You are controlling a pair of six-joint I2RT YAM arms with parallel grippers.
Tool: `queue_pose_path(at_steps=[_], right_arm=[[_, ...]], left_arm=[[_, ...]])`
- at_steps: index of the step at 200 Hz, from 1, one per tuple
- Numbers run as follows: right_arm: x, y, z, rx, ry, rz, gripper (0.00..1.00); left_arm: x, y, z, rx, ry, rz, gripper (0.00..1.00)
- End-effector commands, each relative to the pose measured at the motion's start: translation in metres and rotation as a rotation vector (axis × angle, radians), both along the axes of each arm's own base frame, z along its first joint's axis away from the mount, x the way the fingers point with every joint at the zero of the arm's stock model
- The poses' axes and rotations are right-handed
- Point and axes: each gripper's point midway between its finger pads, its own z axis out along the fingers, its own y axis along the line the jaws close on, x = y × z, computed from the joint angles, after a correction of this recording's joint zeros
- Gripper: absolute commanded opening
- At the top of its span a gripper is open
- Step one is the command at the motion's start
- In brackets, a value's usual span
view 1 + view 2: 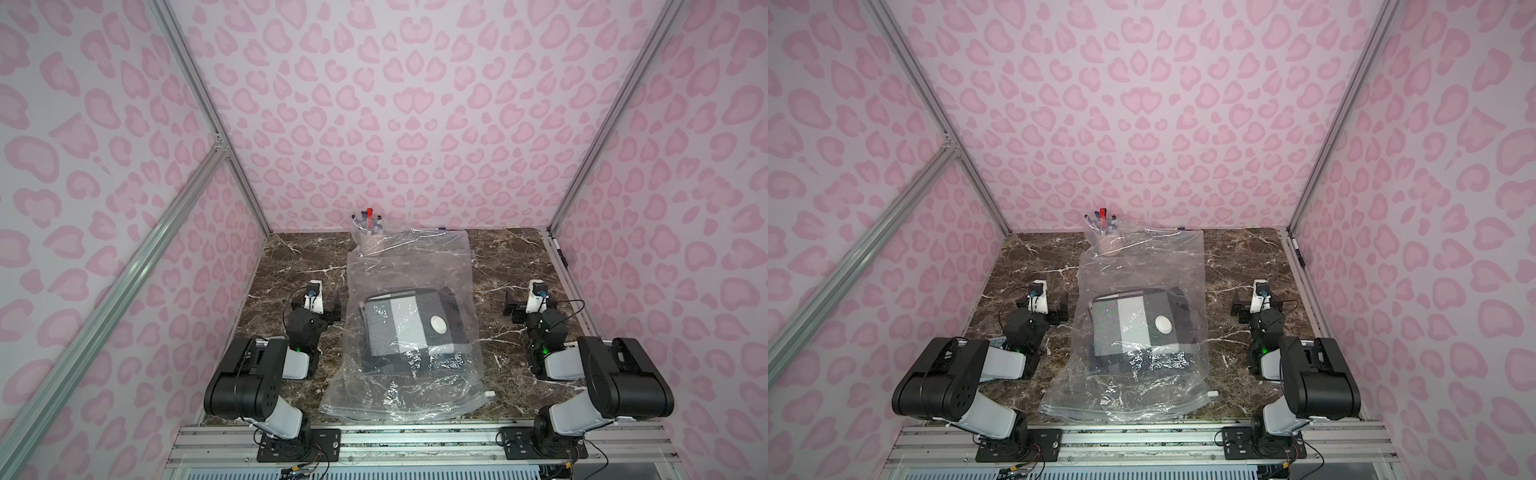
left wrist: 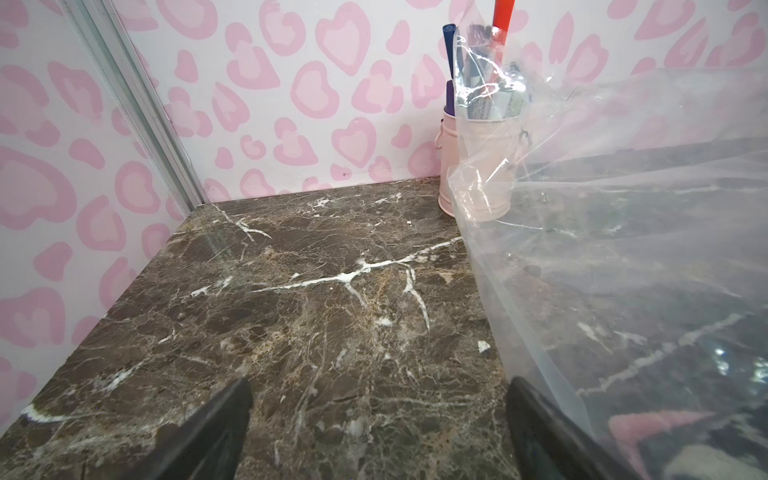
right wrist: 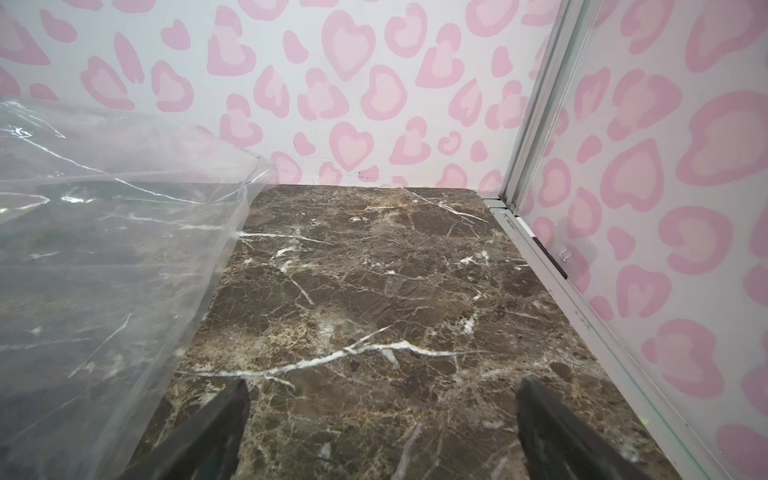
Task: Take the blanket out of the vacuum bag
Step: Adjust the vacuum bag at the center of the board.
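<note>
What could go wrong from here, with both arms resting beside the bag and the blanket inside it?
1. The vacuum bag's far end drapes over the pen cup; tugging the bag could tip it.
2. The slider clip and zip edge lie at the table's near edge; pulling there might slide the bag off.
3. The blanket sits well back from that edge; pinching slick film alone may drag everything.
</note>
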Motion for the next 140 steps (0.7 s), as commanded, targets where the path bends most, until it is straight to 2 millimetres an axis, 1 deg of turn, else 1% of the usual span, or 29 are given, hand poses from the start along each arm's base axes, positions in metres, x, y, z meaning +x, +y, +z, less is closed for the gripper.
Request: queue_pose_path(at_steps=[1, 140], right_arm=[[0.0016, -0.001, 0.0038, 0.0, -0.013, -0.007, 1.0], [0.0017, -0.0011, 0.0039, 0.0, -0.013, -0.008, 1.0]], left_arm=[[-0.0002, 0.0017, 0.0051, 0.006, -0.021, 0.016, 0.97], [0.0004, 0.0027, 0.0041, -0.003, -0.016, 0.011, 0.96]])
